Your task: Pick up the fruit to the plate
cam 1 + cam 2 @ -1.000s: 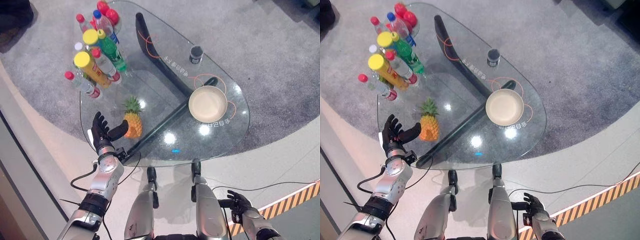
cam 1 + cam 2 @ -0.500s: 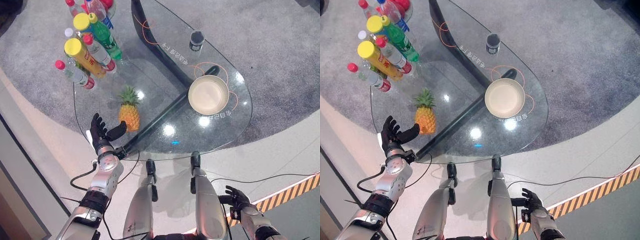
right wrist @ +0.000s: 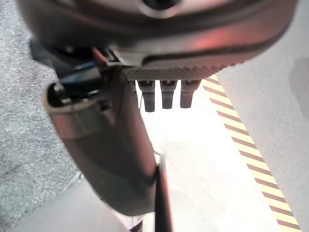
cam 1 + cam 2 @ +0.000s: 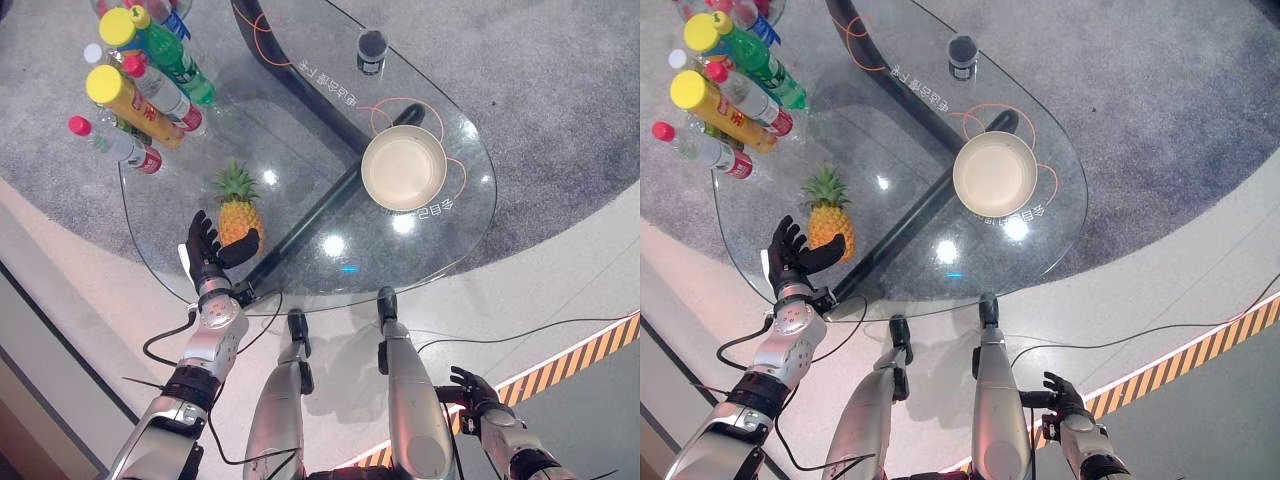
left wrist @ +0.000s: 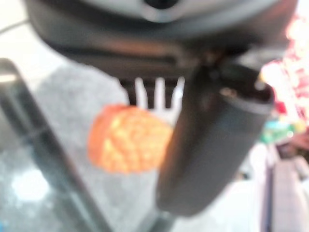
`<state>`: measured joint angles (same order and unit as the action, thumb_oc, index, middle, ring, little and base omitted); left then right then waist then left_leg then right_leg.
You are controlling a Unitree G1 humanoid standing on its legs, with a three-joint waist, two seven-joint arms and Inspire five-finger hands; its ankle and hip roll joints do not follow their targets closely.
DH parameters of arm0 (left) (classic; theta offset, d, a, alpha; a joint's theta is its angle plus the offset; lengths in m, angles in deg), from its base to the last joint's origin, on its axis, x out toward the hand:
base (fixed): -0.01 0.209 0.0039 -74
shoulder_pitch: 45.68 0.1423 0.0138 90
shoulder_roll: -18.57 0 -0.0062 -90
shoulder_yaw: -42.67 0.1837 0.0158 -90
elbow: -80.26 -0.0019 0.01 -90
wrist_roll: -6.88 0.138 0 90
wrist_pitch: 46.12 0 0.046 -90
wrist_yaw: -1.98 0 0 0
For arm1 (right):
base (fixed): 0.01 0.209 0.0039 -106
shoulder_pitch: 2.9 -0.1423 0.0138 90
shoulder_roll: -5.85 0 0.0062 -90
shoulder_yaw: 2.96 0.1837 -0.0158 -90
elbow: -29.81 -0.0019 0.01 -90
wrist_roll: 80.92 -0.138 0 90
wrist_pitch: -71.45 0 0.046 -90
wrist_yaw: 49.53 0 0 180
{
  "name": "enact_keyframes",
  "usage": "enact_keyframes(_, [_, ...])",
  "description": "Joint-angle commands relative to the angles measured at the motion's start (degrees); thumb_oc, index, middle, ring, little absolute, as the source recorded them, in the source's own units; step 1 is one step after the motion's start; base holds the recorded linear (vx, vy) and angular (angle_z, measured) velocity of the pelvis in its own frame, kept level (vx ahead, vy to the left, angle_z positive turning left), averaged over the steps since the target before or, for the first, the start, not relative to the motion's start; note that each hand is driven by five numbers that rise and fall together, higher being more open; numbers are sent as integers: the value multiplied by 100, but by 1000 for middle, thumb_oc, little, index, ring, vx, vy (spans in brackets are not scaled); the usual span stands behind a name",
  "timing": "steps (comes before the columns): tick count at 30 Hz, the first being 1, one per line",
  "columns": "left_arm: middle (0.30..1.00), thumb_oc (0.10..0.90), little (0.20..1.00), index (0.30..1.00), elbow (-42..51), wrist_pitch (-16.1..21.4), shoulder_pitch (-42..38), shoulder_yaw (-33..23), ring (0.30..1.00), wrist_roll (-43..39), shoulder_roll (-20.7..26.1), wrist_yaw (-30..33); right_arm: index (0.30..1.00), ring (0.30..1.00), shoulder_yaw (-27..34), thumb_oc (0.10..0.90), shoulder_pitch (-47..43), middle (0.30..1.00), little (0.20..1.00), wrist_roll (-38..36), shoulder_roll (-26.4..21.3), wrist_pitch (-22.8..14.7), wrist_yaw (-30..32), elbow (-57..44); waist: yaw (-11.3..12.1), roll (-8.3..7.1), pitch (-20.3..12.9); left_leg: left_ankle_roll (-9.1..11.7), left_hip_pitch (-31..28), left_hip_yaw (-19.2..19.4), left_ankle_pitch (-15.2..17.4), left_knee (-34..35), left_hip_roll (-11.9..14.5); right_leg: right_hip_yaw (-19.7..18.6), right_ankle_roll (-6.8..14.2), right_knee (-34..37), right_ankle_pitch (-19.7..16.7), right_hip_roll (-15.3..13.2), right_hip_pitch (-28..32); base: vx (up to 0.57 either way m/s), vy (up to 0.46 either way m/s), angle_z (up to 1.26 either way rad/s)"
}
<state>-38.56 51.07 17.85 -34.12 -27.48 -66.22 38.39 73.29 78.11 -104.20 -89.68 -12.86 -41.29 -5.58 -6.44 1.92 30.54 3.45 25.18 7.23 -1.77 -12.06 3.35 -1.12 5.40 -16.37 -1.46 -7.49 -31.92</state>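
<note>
pineapple [image 4: 238,208] on its side nr surface [image 4: 300,150] edge | left hand [image 4: 207,255] spread beside it, pre-grasp | plate [image 4: 403,168] well apart, awaits fruit | right hand [image 4: 470,388] low, fingers loose, idle

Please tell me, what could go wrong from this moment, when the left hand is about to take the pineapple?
1. The pineapple lies on its side on the glass table; the open left hand might roll it before closing.
2. The bottles stand just beyond it; a rolling pineapple could strike them.
3. The plate lies across the table, a long carry.
</note>
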Motion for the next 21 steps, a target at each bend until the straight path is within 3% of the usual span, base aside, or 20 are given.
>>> enact_keyframes(1, [900, 800, 900, 900, 228, 426, -101, -122, 900, 87, 339, -73, 900, 900, -230, 800, 276, 900, 900, -145, -241, 23, 157, -156, -34, -123, -75, -106, 507, -9, 390, -807, -191, 278, -90, -123, 100, 72, 98, -8, 6, -4])
enact_keyframes(21, [900, 800, 900, 900, -680, 253, -324, -217, 900, -224, 211, 83, 900, 900, -376, 800, 180, 900, 900, -235, -214, 153, 319, -348, -81, -131, -75, -98, 654, 44, 341, -716, -208, 269, -80, -37, 39, 98, -67, 0, 0, -1])
